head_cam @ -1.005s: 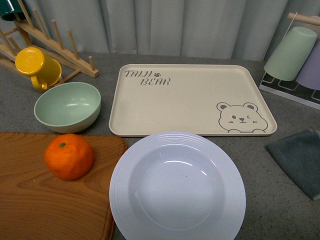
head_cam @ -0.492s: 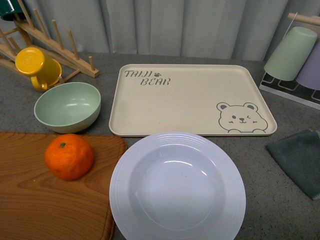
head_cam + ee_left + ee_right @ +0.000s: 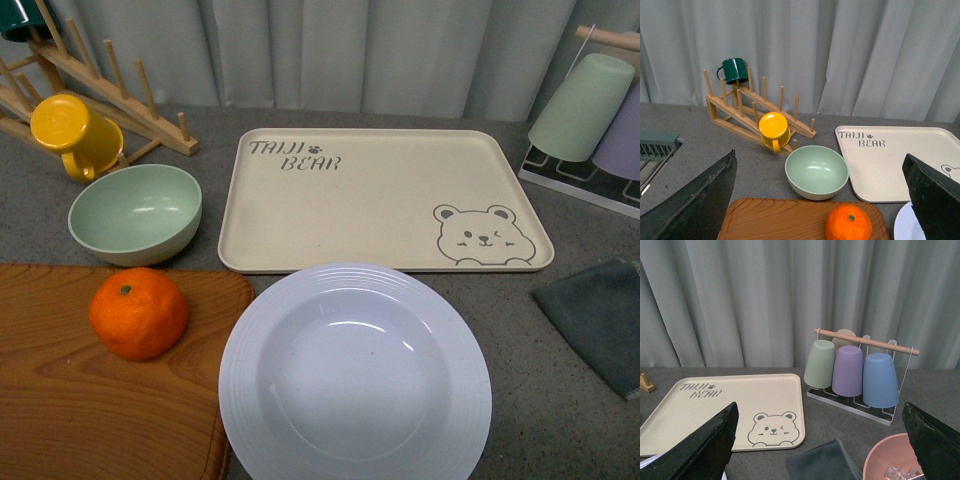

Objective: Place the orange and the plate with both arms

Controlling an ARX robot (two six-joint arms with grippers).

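Note:
The orange (image 3: 138, 312) sits on a wooden cutting board (image 3: 90, 400) at the near left; it also shows in the left wrist view (image 3: 848, 223). The white ridged plate (image 3: 355, 375) lies on the grey table in front of the beige bear tray (image 3: 380, 195); its edge shows in the left wrist view (image 3: 902, 230). Neither arm shows in the front view. My left gripper (image 3: 822, 200) is open and empty, raised above the board and orange. My right gripper (image 3: 822, 440) is open and empty, high over the table's right side.
A pale green bowl (image 3: 135, 212) and a yellow mug (image 3: 72, 130) on a wooden rack (image 3: 100, 80) stand at the back left. A cup rack (image 3: 860, 372), a dark cloth (image 3: 595, 320) and a pink bowl (image 3: 892, 460) are at the right.

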